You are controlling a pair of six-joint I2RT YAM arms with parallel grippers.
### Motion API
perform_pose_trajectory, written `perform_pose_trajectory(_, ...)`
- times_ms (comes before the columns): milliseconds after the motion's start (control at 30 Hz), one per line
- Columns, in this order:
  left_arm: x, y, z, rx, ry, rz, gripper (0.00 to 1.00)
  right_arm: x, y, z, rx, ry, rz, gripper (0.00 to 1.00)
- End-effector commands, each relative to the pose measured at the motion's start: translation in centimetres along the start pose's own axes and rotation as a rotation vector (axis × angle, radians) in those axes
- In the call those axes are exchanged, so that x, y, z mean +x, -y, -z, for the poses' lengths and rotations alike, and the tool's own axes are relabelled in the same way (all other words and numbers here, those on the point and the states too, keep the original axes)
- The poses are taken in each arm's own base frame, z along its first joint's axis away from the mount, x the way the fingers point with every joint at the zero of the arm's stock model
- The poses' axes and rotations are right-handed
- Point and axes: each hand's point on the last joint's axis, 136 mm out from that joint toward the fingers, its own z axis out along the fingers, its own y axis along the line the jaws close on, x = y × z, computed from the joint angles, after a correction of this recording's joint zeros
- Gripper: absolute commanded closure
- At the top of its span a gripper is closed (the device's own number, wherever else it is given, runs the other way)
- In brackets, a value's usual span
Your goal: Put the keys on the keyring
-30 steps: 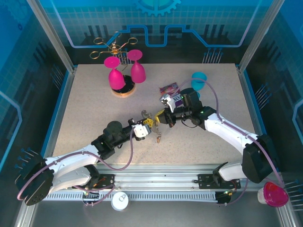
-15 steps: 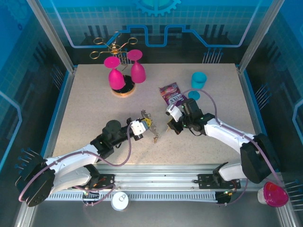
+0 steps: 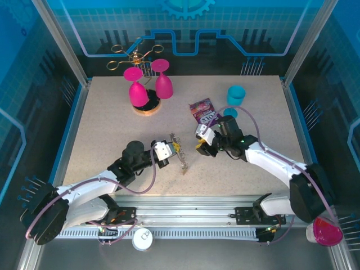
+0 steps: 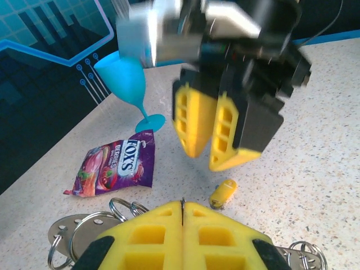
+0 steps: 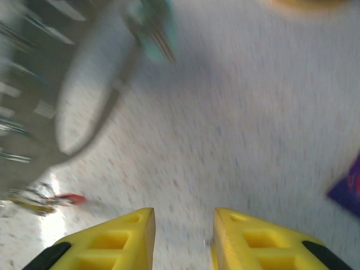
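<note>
While our left hand clamps the keyring mid-frame, our right hand gapes empty; we see a yellow-headed key lying unthreaded.

Speckled beige table, 2 magenta goblets, teal goblet, purple packet, yellow-headed key

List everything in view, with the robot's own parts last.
pink goblets: 2, pink, upside down on the rack, far left
rack: 1, gold wire, far left
cyan goblet: 1, cyan, far right
candy packet: 1, purple, beside the cyan goblet
keyring: 1, silver metal, in the left gripper
key: 1, yellow head, on the table between the grippers
spare goblet: 1, pink, off the table, near right
left gripper: 1, yellow fingers, shut on the keyring
right gripper: 1, yellow fingers, open, empty
</note>
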Motion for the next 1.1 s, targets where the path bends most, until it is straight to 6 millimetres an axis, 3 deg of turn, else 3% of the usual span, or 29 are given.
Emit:
perform_pose_trajectory(0,-2.3,-0.1,0.2,0.043,0.09,0.029,1.0,-4.2,-3.3,1.7,-0.142,0.287,0.212,0.68)
perform_pose_trajectory(133,-2.6,0.0,0.5,0.062,0.113,0.049,1.0,-6.5,-4.6,2.2,-0.224,0.395,0.267,0.71)
perform_pose_trajectory(300,-3.3,0.5,0.8,0.1,0.147,0.056,1.0,-7.9,-5.6,2.1,-0.28,0.462,0.301,0.72)
perform_pose_trajectory(933,-4.5,1.1,1.1,0.145,0.202,0.067,1.0,-7.4,-6.1,0.1,-0.306,0.421,0.302,0.76)
perform_pose_trajectory(1067,-4.6,1.1,1.0,0.146,0.205,0.071,1.0,-7.6,-6.3,0.2,-0.317,0.43,0.304,0.82)
